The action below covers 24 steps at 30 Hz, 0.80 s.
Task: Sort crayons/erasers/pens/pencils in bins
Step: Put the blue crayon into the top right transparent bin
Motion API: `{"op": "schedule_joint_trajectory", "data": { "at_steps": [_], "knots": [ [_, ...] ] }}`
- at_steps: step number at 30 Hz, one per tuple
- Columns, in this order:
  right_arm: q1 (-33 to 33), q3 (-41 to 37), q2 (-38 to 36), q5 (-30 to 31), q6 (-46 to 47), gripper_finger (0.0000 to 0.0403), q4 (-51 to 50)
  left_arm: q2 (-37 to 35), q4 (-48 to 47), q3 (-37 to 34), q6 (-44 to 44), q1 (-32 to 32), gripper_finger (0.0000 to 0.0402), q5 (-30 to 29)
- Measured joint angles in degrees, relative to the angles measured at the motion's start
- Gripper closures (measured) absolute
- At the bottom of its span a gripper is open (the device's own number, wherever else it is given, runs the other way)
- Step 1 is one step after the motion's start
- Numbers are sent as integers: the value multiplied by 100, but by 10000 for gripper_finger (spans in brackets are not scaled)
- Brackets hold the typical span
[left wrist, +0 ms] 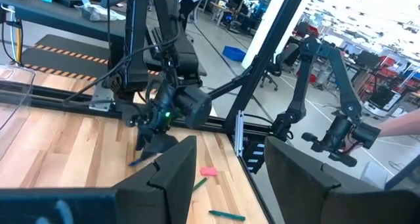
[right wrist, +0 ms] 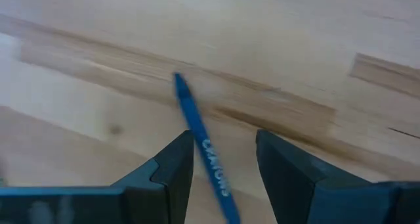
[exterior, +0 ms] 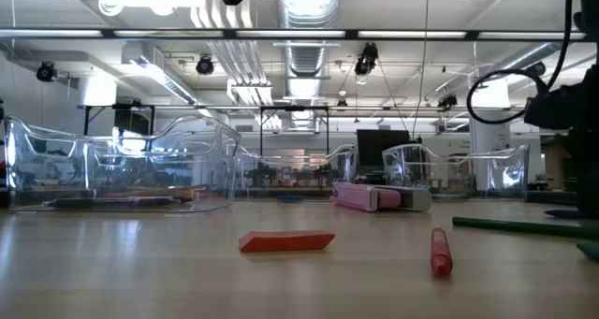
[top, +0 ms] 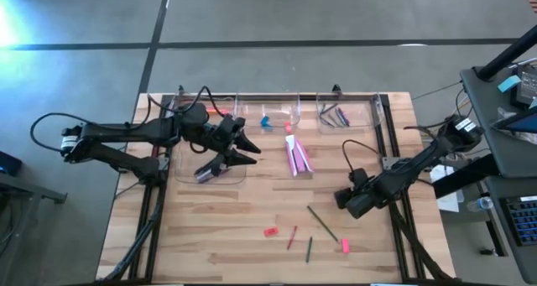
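The wooden table (top: 218,227) carried three clear bins (top: 210,164) along its far side, beyond the right gripper. A pink stapler (top: 298,158) lay between the left gripper (top: 243,150) and the right gripper (top: 346,200). A blue crayon (right wrist: 203,145) lay directly under the right gripper. Nearer than that gripper lay pink erasers (top: 270,231), a red crayon (top: 292,236) and green sticks (top: 321,223).

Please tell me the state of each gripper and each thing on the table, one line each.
left gripper, open, empty.
right gripper, open, astride the blue crayon, not gripping it.
blue crayon, lying flat on the table.
bins, upright, some holding items.
pink eraser, lying loose on the table.
red crayon, lying loose.
green pencil, lying loose.
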Motion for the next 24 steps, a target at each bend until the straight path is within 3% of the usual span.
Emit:
{"op": "schedule_joint_trajectory", "data": {
  "at_steps": [13, 24],
  "knots": [
    [0, 38, 765, -313, 2, 261, 260, 4, 3, -11, 6, 0, 236, -123],
    [0, 72, 792, -468, 234, 383, 543, 4, 3, -17, 58, 7, 236, -157]
  ]
}}
